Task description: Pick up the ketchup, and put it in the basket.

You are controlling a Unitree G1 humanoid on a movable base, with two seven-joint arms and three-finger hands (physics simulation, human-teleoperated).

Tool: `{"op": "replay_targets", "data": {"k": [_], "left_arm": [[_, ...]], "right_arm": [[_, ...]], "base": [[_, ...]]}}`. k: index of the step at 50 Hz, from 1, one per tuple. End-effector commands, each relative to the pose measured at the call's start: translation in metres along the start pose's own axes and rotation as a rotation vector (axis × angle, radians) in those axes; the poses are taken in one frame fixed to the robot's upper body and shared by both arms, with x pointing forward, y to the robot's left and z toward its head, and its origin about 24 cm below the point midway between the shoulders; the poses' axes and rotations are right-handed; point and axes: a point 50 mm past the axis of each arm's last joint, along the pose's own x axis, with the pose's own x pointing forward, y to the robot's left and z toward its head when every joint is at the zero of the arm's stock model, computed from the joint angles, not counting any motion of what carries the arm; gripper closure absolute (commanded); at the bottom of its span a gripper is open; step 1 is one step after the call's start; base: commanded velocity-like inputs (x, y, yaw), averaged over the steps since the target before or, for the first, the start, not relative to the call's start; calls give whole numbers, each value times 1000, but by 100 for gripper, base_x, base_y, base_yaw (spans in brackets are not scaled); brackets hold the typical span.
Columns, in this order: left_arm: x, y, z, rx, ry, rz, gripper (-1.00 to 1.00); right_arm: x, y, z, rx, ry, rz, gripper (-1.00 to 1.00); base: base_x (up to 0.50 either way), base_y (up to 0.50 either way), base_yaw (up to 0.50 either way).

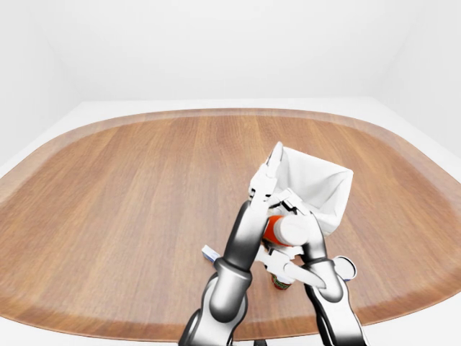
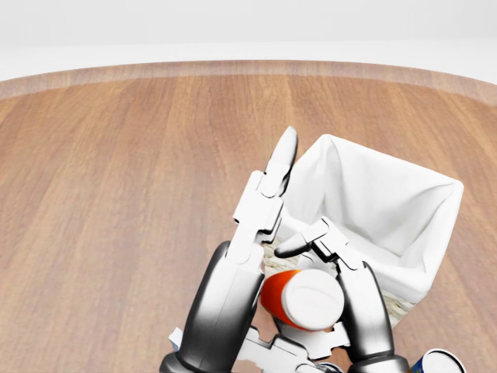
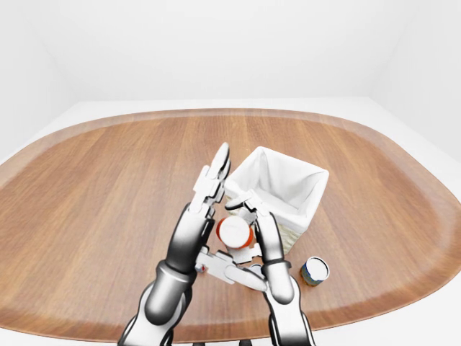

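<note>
The ketchup [image 2: 279, 295] is a red bottle with a wide white cap [image 2: 314, 299], tilted so the cap faces the head camera. My right hand [image 2: 314, 264] is shut on it, one finger over the top and others curled beneath. It hangs just below the near left corner of the white-lined basket [image 2: 392, 214] in the head view. My left hand [image 2: 265, 196] stands open beside the bottle, fingers straight and pointing up along the basket's left edge.
A small tin can [image 3: 315, 269] stands on the wooden table [image 3: 108, 180] to the right of my right arm. A small white and blue item [image 1: 209, 252] lies by my left forearm. A dark item [image 1: 279, 282] shows under my hands.
</note>
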Motion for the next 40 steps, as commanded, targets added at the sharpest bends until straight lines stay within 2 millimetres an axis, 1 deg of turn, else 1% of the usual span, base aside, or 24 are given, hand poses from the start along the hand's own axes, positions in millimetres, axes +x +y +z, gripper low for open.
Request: {"op": "replay_targets", "data": {"k": [1, 3, 9, 10, 16, 23, 24, 33, 35, 40], "left_arm": [[-2, 13, 4, 15, -18, 31, -100], [-3, 15, 6, 20, -23, 35, -100], [-8, 29, 15, 42, -61, 72, -100], [-8, 29, 16, 42, -61, 72, -100], [-13, 47, 12, 68, -38, 117, -100], [-19, 65, 14, 80, -38, 173, -100], [-22, 71, 12, 90, -19, 187, -100], [-40, 97, -11, 92, 111, 276, -100], [-45, 106, -17, 101, 148, 301, -100], [-55, 117, -27, 95, 205, 334, -100]], "right_arm": [[0, -1, 2, -22, -10, -45, 100], [1, -2, 2, -22, -11, -47, 100], [1, -1, 0, -23, -9, -45, 100], [1, -1, 0, -23, -9, -45, 100], [1, -1, 1, -24, -9, -47, 100], [0, -2, 2, -24, -12, -50, 100], [0, -3, 3, -25, -14, -52, 100], [-1, -2, 3, -28, -14, -52, 100], [-1, -2, 3, -28, -14, -51, 100], [0, -1, 1, -30, -10, -48, 100]], "base": [[0, 0, 0], [0, 0, 0], [0, 0, 0], [0, 0, 0], [0, 0, 0], [0, 0, 0], [0, 0, 0], [0, 0, 0], [0, 0, 0], [0, 0, 0]]}}
